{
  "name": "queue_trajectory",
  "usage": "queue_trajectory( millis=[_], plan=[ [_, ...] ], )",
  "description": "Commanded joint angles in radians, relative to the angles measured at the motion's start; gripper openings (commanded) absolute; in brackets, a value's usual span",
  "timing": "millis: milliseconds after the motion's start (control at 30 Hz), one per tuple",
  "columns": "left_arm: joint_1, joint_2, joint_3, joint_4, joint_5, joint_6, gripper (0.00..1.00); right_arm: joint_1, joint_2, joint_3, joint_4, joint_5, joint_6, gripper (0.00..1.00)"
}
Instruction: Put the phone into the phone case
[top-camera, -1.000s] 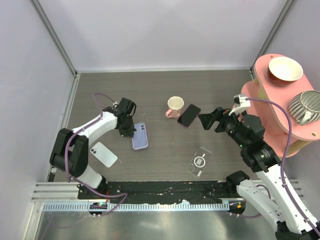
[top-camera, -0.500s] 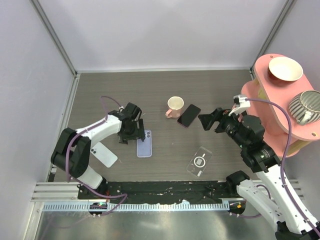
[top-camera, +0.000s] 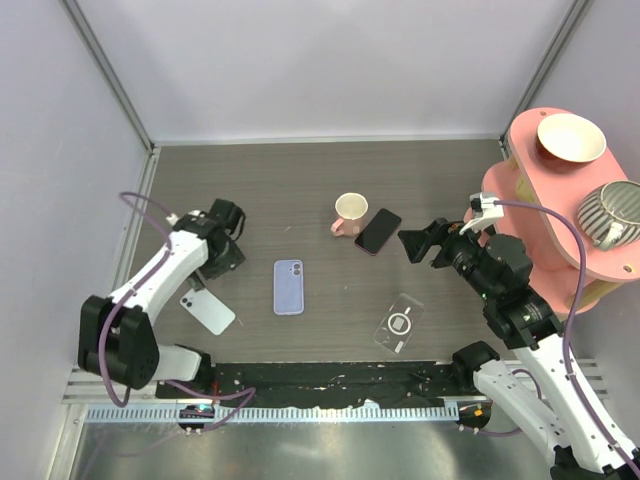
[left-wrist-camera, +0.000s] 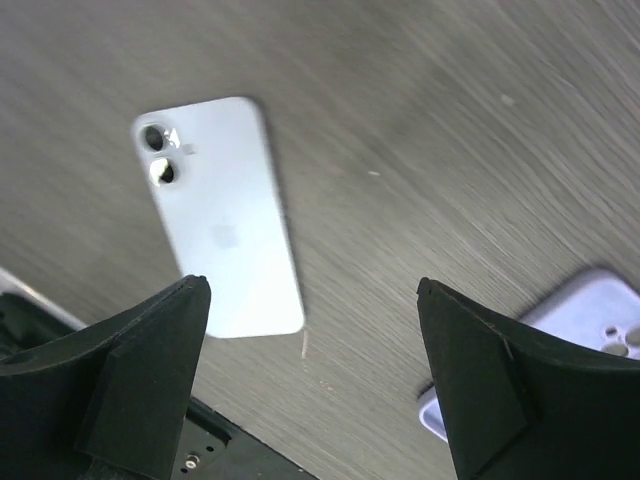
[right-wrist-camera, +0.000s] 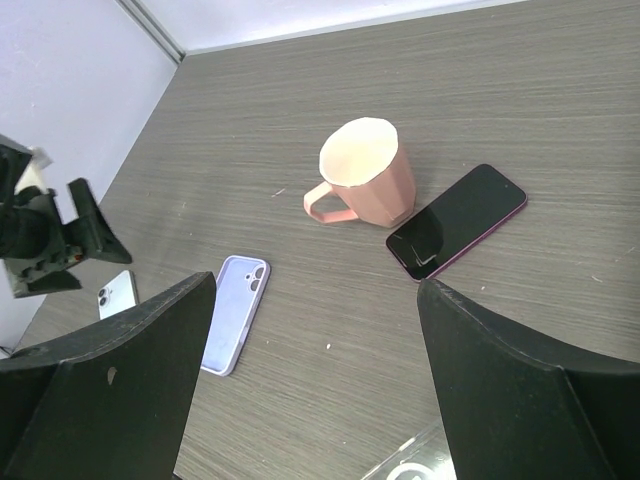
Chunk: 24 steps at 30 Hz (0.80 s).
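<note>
A lilac phone case lies hollow side up on the table, left of centre, with nothing touching it. A white phone lies back up near the front left. My left gripper hangs open just above and beyond that phone. In the left wrist view the white phone lies ahead of my left gripper, and the lilac case shows at the lower right. A dark phone lies screen up beside the mug. My right gripper stands open and empty, right of the dark phone.
A pink mug stands upright at the table's middle. A clear case with a ring mark lies front right. A pink rack with a bowl and a cup fills the right edge. Walls close the left and back sides.
My left gripper has opened and let go of the lilac case, which slid toward the front and right before that. The left arm has drawn back left toward the white phone. The right arm stayed still.
</note>
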Motion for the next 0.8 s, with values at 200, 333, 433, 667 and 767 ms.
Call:
queue_trajectory(
  millis=[200, 333, 433, 667, 767],
  plan=[
    [0.218, -0.117, -0.146, -0.061, -0.03, -0.184, 0.88, 0.003, -0.019, -0.001, 0.038, -0.001, -0.013, 0.88],
    [0.252, -0.114, -0.229, 0.039, 0.044, -0.173, 0.94, 0.003, -0.017, -0.001, 0.04, -0.003, -0.013, 0.88],
    [0.269, -0.108, -0.272, 0.071, 0.075, -0.186, 0.97, 0.003, -0.02, 0.0, 0.032, -0.003, -0.015, 0.88],
    [0.269, -0.075, -0.327, 0.157, 0.116, -0.183, 1.0, 0.003, -0.024, -0.006, 0.035, -0.003, -0.013, 0.88],
    [0.271, -0.074, -0.344, 0.186, 0.14, -0.18, 1.0, 0.003, -0.022, -0.004, 0.034, -0.006, -0.013, 0.88]
  ],
)
